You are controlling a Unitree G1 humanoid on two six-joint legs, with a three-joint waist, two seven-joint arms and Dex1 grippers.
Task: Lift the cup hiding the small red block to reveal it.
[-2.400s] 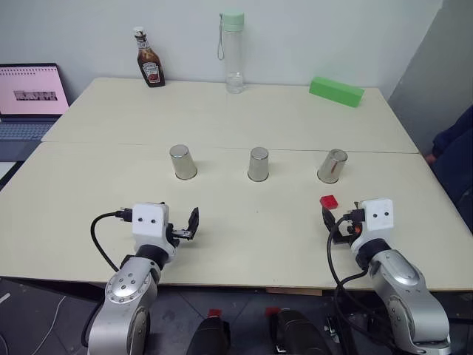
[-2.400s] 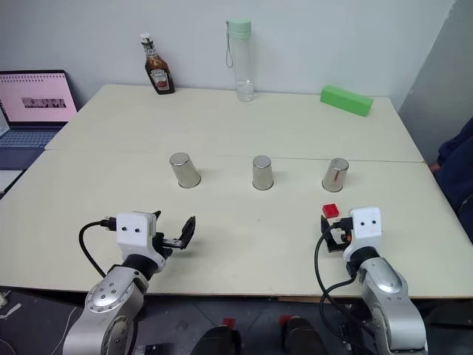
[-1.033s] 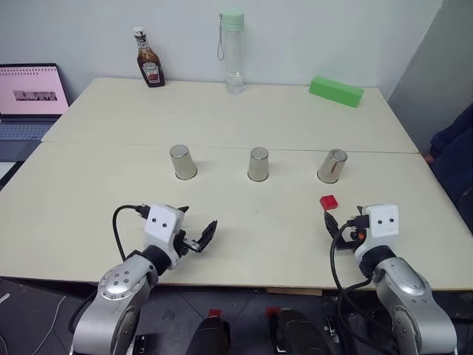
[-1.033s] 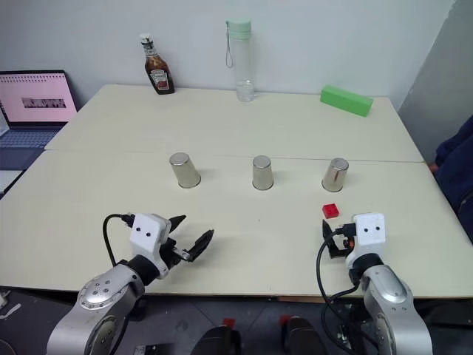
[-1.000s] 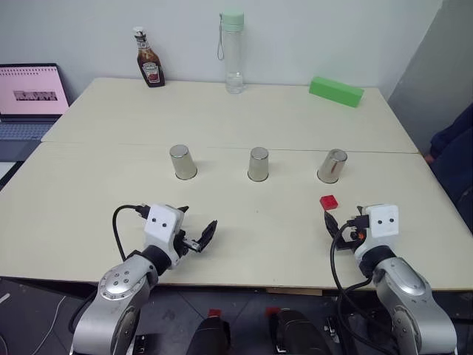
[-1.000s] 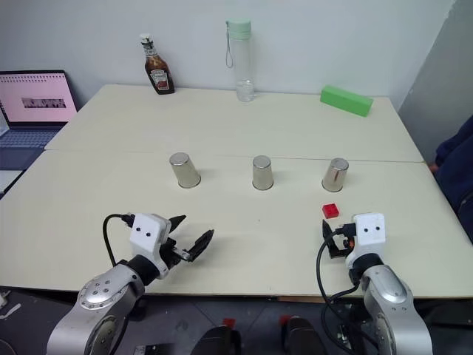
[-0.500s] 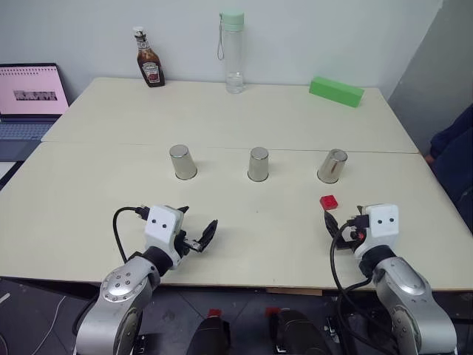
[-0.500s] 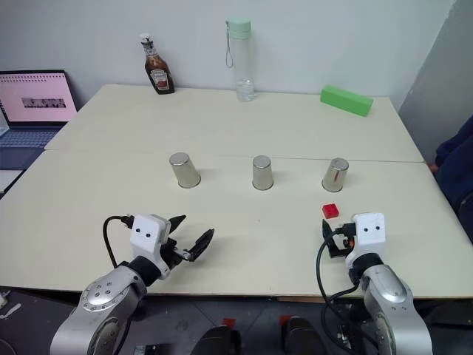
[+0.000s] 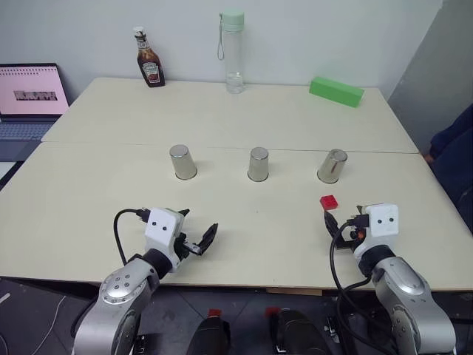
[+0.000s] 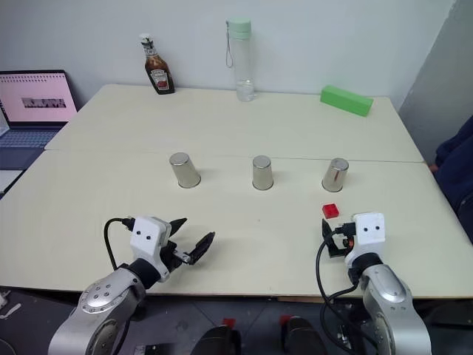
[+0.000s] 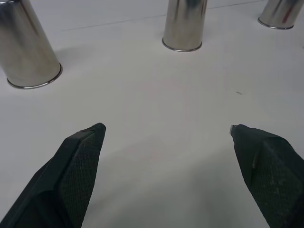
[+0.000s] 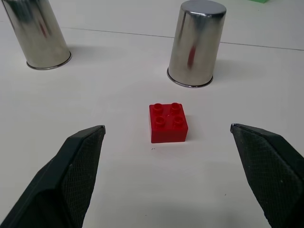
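Three silvery cups stand mouth down in a row: the left cup (image 9: 182, 162), the middle cup (image 9: 258, 164) and the right cup (image 9: 332, 166). The small red block (image 12: 167, 122) lies bare on the table just in front of the right cup, with no cup over it. My right gripper (image 9: 332, 229) hovers low near the table's front edge, open, its fingers spread on either side of the block and short of it. My left gripper (image 9: 198, 227) is open and empty near the front edge, facing the left and middle cups from a distance.
At the back of the table (image 9: 222, 118) stand a ketchup bottle (image 9: 150, 59), a tall clear bottle (image 9: 232, 52) and a long green block (image 9: 336, 91). A laptop (image 9: 29, 96) sits off the left side. A person's dark sleeve (image 9: 452, 148) shows at the right edge.
Since the oldest frames my left gripper has shifted right and turned a little, and my right gripper has drawn back slightly from the red block. Over the last second nothing has moved.
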